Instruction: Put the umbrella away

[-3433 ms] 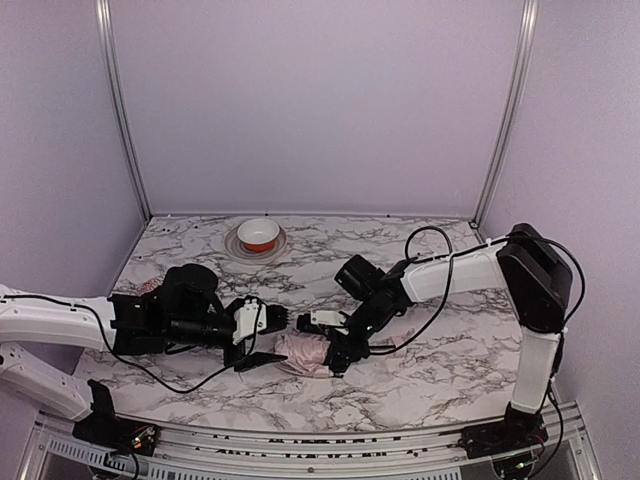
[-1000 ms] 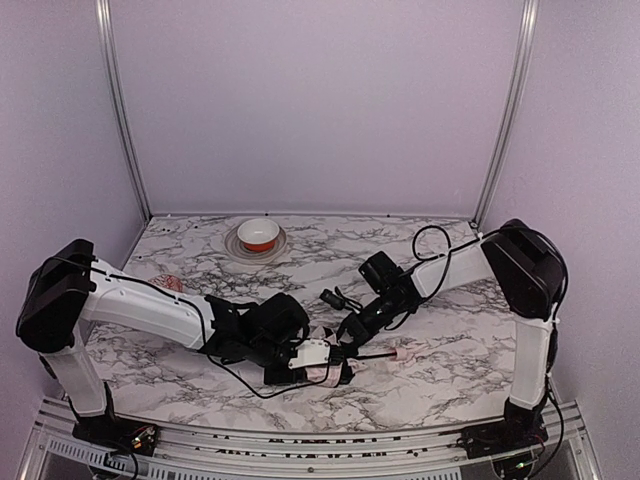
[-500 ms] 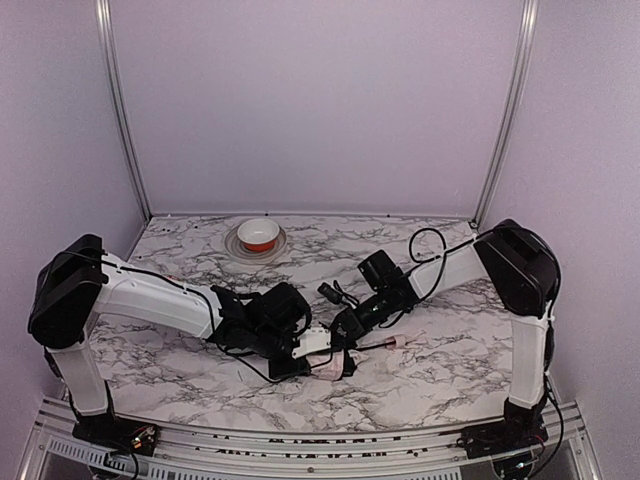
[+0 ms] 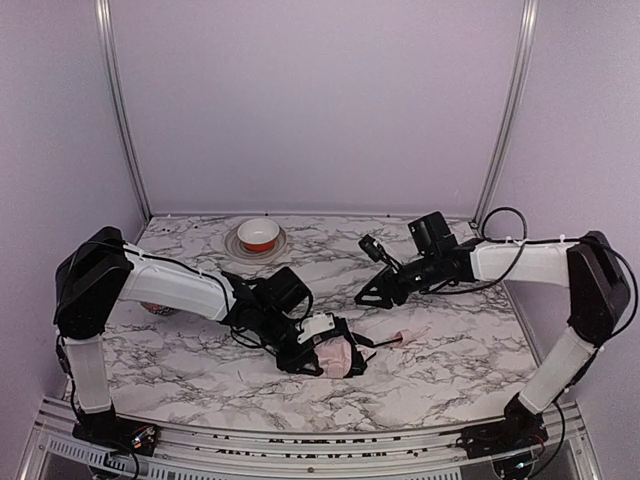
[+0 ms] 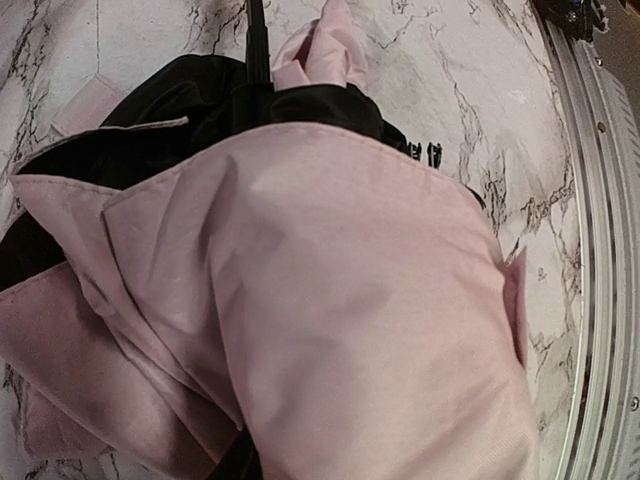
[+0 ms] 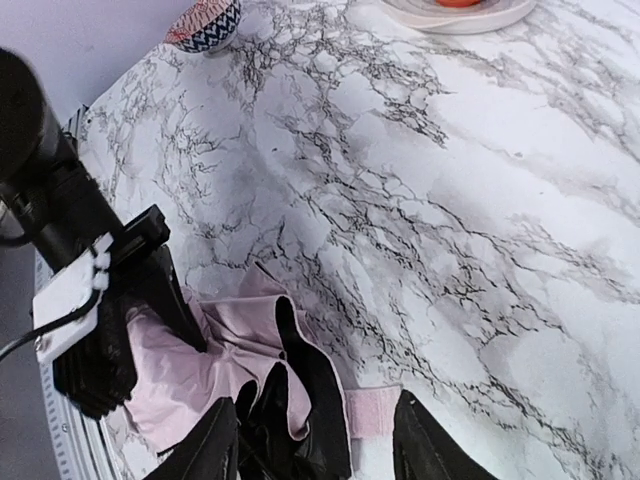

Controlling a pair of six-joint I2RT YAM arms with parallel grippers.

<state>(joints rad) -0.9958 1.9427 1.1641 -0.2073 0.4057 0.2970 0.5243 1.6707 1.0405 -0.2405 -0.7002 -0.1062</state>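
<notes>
Right claw point(image 4: 368, 293): pulled back from umbrella point(image 4: 341, 356), now apart from it, fingers spread, empty.
Left claw point(image 4: 312, 358): clamped on umbrella's pink fabric.

Marble table point(image 4: 190, 372) bears umbrella point(image 4: 336, 356), plate point(image 4: 233, 244) (bowl point(image 4: 259, 234) apparently atop).

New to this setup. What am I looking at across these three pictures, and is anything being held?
Two robot arms are bolted at the near edge of a marble table. The wide picture looks down from above and behind them; the other two come from cameras on their wrists. The left gripper is closed on the bunched pink umbrella, which fills its own close-up. The right gripper is open and empty, apart from it. A red-and-white bowl on a plate sits far back.
</notes>
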